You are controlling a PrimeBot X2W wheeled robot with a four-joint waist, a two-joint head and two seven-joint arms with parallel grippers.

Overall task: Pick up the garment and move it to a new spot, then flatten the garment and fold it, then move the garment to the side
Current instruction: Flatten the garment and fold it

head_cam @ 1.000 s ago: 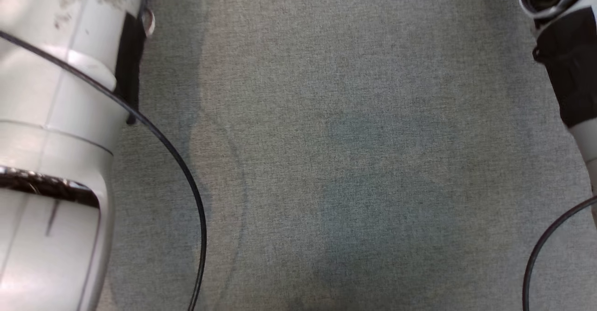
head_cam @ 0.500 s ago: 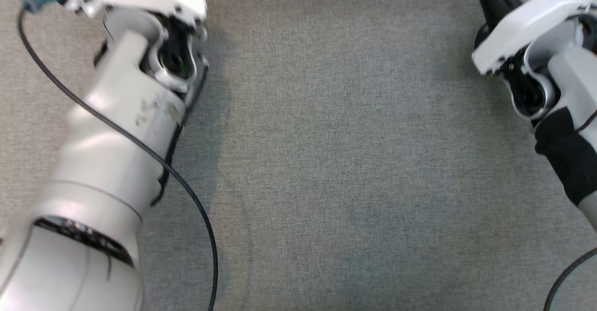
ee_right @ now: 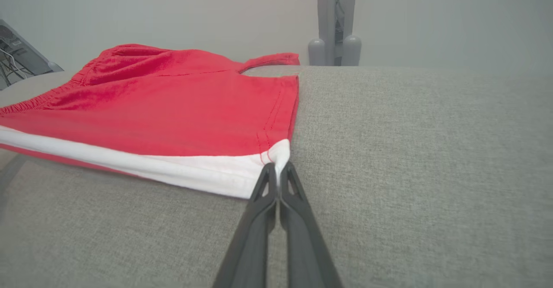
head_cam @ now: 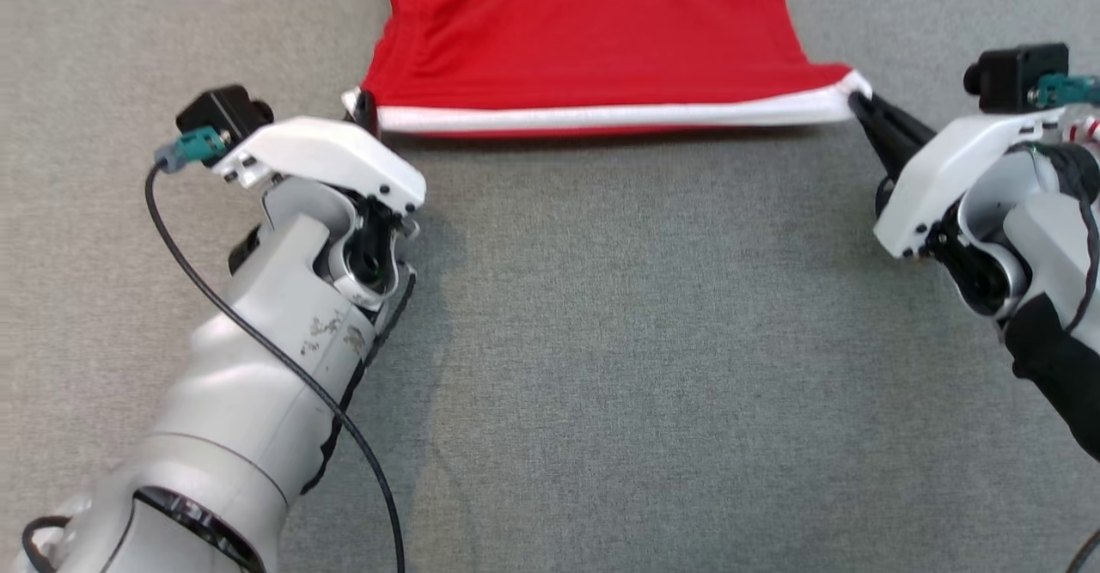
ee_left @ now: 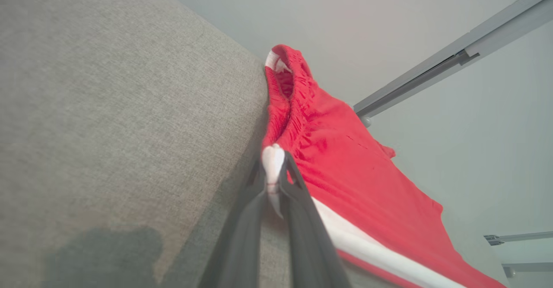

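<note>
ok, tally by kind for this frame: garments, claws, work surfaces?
garment: 1 (red, white band along the near edge)
Claws: 2 (left claw, right claw, each shut on a corner of the white band)
grey surface: 1
Total: 4

Pinching the garment (head_cam: 584, 32) at its near left corner with the left tool (head_cam: 364, 111) and at its near right corner with the right tool (head_cam: 862, 102). Resting the garment spread on the tabletop (head_cam: 644, 341), toward the far edge, stretching the hem (head_cam: 601, 115) between both tools, parallel to the near edge.
</note>
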